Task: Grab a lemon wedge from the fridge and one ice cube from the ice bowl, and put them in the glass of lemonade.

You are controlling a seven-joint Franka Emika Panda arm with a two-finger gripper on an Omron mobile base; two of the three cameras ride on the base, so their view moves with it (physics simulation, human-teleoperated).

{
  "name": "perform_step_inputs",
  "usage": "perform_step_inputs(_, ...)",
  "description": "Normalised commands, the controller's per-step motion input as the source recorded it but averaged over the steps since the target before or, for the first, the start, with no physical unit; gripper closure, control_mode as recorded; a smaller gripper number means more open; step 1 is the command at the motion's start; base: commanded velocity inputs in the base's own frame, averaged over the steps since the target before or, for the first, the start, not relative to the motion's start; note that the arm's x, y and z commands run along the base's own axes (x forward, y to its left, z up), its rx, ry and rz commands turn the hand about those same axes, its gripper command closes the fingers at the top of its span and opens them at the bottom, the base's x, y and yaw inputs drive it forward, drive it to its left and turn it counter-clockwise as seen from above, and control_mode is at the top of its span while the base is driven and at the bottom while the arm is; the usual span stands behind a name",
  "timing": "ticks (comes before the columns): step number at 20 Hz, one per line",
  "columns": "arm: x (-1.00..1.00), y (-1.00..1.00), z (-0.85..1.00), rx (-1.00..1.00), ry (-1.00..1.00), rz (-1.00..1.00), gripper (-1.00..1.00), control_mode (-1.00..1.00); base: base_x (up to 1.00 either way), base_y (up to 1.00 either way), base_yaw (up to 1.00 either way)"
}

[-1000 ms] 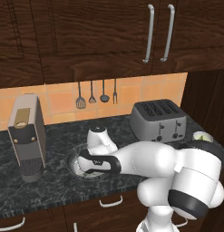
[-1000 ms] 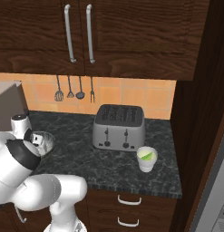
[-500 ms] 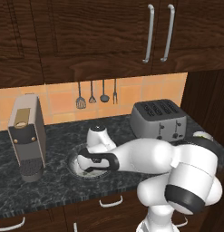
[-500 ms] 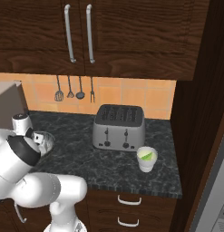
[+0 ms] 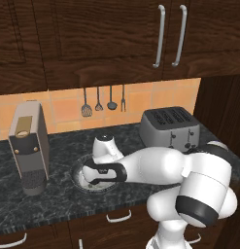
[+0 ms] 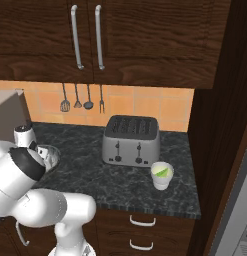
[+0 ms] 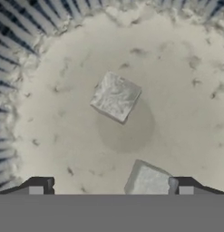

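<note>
The ice bowl (image 5: 78,171) sits on the dark counter, left of the toaster, and its rim (image 6: 51,154) also shows past my arm in the right base view. My gripper (image 5: 96,181) reaches down into it, open. In the hand view my gripper (image 7: 111,186) hangs just above the whitish bowl floor (image 7: 186,104). One ice cube (image 7: 115,97) lies ahead of the tips. Another ice cube (image 7: 147,180) lies between them, close to the right fingertip (image 7: 183,186). The glass of lemonade (image 6: 161,176) stands right of the toaster with a small yellow-green piece in it. The lemon wedge is in the glass. A light-grey fridge edge (image 6: 243,205) shows at far right.
A silver toaster (image 5: 171,127) stands at the back right of the counter. A grey coffee machine (image 5: 28,146) stands at the left. Utensils (image 5: 104,99) hang on the orange tiled wall. Dark upper cabinets (image 5: 167,36) overhang the counter, and a dark tall panel (image 6: 220,125) bounds it on the right.
My hand has risen slightly in the ice bowl and the forearm has shifted a little. The jaws have stayed open and nothing has been taken hold of.
</note>
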Motion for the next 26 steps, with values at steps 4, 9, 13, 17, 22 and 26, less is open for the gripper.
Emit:
perform_step_inputs(4, 0.05, 0.00, -0.01, 0.00, 0.00, -0.02, -1.00, -1.00, 0.00, 0.00, 0.00)
perform_step_inputs(9, 0.00, 0.00, -0.18, 0.02, 0.00, 0.00, 1.00, -1.00, 0.00, 0.00, 0.00)
perform_step_inputs(13, 0.00, 0.00, -0.18, 0.02, 0.00, 0.00, 1.00, -1.00, 0.00, 0.00, 0.00)
perform_step_inputs(17, 0.00, 0.00, -0.06, 0.00, 0.00, 0.00, 1.00, -1.00, 0.00, 0.00, 0.00)
perform_step_inputs(22, 0.00, 0.00, -0.04, 0.00, 0.01, 0.00, 1.00, -1.00, 0.00, 0.00, 0.00)
perform_step_inputs(26, -0.10, -0.03, 0.39, 0.01, 0.00, 0.00, 1.00, -1.00, 0.00, 0.00, 0.00)
